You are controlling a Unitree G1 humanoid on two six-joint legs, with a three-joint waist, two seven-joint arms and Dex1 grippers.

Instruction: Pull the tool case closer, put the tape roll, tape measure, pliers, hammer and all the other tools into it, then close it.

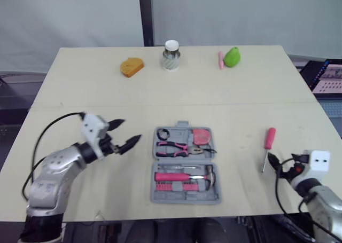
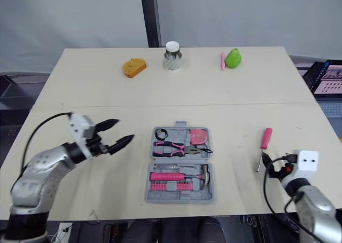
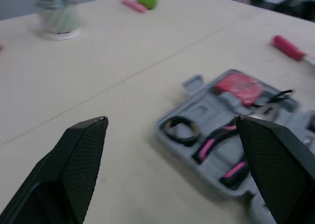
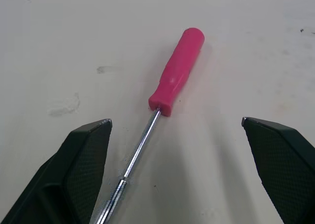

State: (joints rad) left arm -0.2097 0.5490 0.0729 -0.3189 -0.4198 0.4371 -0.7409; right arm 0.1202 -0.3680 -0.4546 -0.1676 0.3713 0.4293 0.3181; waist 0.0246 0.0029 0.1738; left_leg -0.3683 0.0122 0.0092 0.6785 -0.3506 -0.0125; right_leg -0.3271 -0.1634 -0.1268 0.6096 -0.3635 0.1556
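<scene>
So the gray tool case (image 1: 186, 196) is lying open and flat on the beige table (image 1: 107, 93), about the middle and close to the near edge. In the far part of it the black tape roll (image 1: 163, 134) is sitting next to the pink-handled pliers (image 1: 176, 148), with the red tape measure (image 1: 201, 136) on the right side. In the near part the hammer (image 1: 187, 176) is lying across, just above a row of pink bits (image 1: 173, 186).

The left gripper (image 1: 130, 131) is hanging just left of the case, pointing at it, fingers spread wide and holding nothing.

The pink screwdriver (image 4: 177, 69) is lying on the table well to the right of the case, handle pointing away from the robot. The right gripper (image 4: 176, 121) is sitting at the shaft end, spread wide, with the metal shaft running between its fingers and nothing gripped.

Along the far edge an orange bread-shaped thing (image 1: 131, 67), a white-capped jar (image 1: 171, 55) and a green object (image 1: 232, 56) are sitting in a row.
</scene>
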